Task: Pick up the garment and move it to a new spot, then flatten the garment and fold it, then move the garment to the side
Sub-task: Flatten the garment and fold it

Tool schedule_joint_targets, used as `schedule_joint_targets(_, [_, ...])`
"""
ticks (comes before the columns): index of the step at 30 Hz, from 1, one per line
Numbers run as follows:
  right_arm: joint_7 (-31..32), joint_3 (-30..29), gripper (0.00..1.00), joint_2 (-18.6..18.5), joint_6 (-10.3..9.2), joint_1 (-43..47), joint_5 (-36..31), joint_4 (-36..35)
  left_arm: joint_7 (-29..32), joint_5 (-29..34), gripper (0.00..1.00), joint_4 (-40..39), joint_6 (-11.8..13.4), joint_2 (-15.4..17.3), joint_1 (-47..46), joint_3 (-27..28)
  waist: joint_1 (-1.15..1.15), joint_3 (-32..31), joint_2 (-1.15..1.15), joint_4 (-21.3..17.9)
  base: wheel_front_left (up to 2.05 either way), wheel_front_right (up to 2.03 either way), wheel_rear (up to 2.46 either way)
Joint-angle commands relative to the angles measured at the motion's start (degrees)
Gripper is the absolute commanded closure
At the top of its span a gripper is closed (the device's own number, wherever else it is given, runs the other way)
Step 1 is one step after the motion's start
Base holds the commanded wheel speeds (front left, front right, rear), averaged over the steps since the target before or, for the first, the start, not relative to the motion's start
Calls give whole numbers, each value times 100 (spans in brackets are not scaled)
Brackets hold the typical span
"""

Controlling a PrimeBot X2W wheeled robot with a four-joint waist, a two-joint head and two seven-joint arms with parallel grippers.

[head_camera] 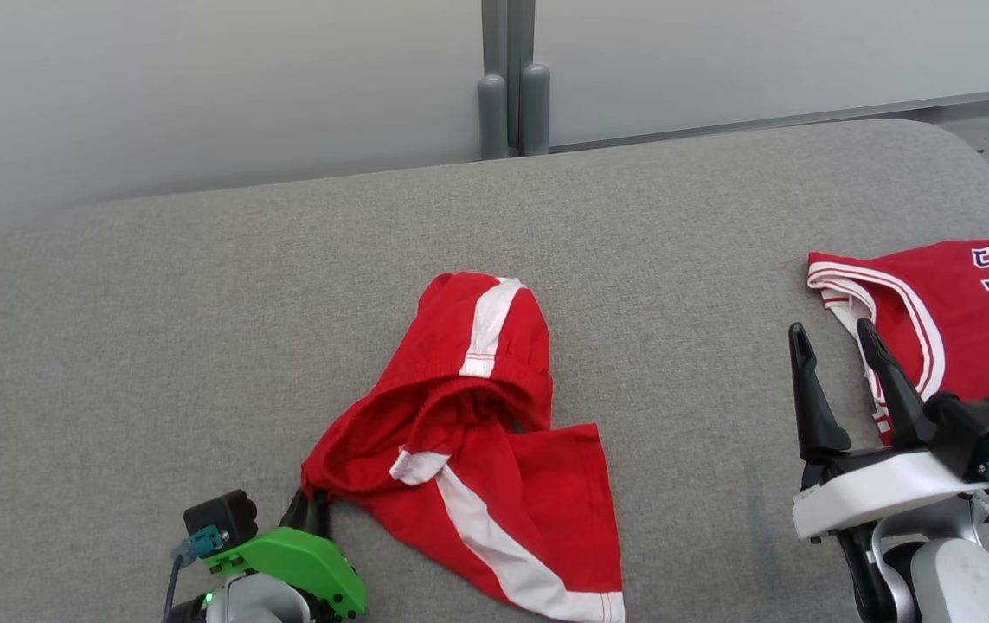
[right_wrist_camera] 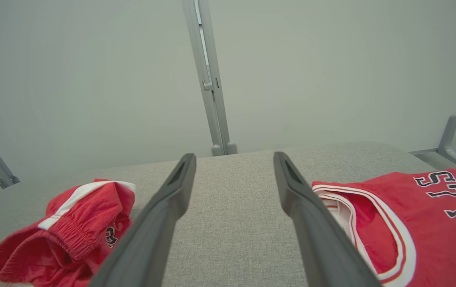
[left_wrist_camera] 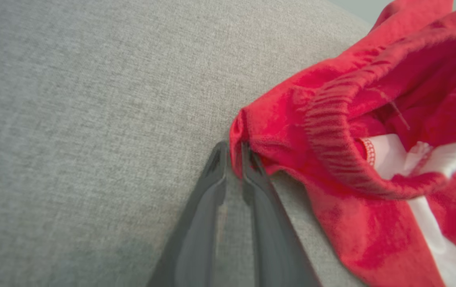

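The shorts [head_camera: 494, 467] are red with a white stripe [head_camera: 487, 324] down each side and a gathered elastic waistband [left_wrist_camera: 331, 135]. They lie crumpled rather than flat on the grey cloth-covered bench [head_camera: 200, 303]. The waistband gapes open in the middle of the heap, showing the red inside and a bit of white lining.

Taking the grey post [head_camera: 511, 95] at the far edge of the bench as the marker, the shorts sit straight in front of it, well towards the near edge. The left jaws are pressed together, pinching a small fold of red cloth [left_wrist_camera: 237, 135] at the waistband's corner. This is the point of the shorts farthest to the left of the post. The rest of the shorts spreads away from that pinch, to the right and away from the jaws.

The right jaws stand spread with nothing between them, well to the right of the post and well apart from the shorts. They are just beside the collar of a red jersey [head_camera: 961, 320] with white trim and dark letters.

The shorts' long axis runs from the post side towards the near edge, slanting a little to the right as it comes nearer. One leg points towards the post, the other fans out at the near end, and the waistband opening faces the near edge.
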Motion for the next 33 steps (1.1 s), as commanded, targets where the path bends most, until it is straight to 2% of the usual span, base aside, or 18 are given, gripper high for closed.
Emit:
schedule_joint_targets(1, [-4,-1,0,-17,0,45,36,11,9,-12,0,44,23,1,125,-38,0,-22,59,18,0,0,0])
schedule_joint_targets(8, [-5,-10,0,-17,0,96,36,-18,8,207,0,-313,139,40,222,217,0,-48,59,57,0,0,0])
schedule_joint_targets(13, [-9,-75,0,-17,0,116,21,-49,4,936,0,-1334,179,121,521,499,0,-24,59,106,0,0,0])
schedule_joint_targets(17, [-4,-101,0,-16,0,115,14,-60,4,1488,0,-2096,184,109,681,475,0,-21,59,132,0,0,0])
schedule_joint_targets(20, [4,-87,0,-16,0,97,12,-59,5,1858,0,-2555,159,81,720,307,0,-22,59,124,0,0,0])
schedule_joint_targets(23, [15,-66,0,-17,0,73,24,-62,5,2102,0,-2745,32,57,687,-11,0,-12,59,83,0,0,0])
schedule_joint_targets(27, [27,-57,0,-16,0,33,15,-65,155,2237,0,-2631,-130,33,395,-507,0,9,59,-19,0,0,0])
schedule_joint_targets(33, [57,-56,0,-16,0,-59,-13,-102,475,2436,0,-2067,-220,12,-209,-1061,0,105,59,-255,0,0,0])
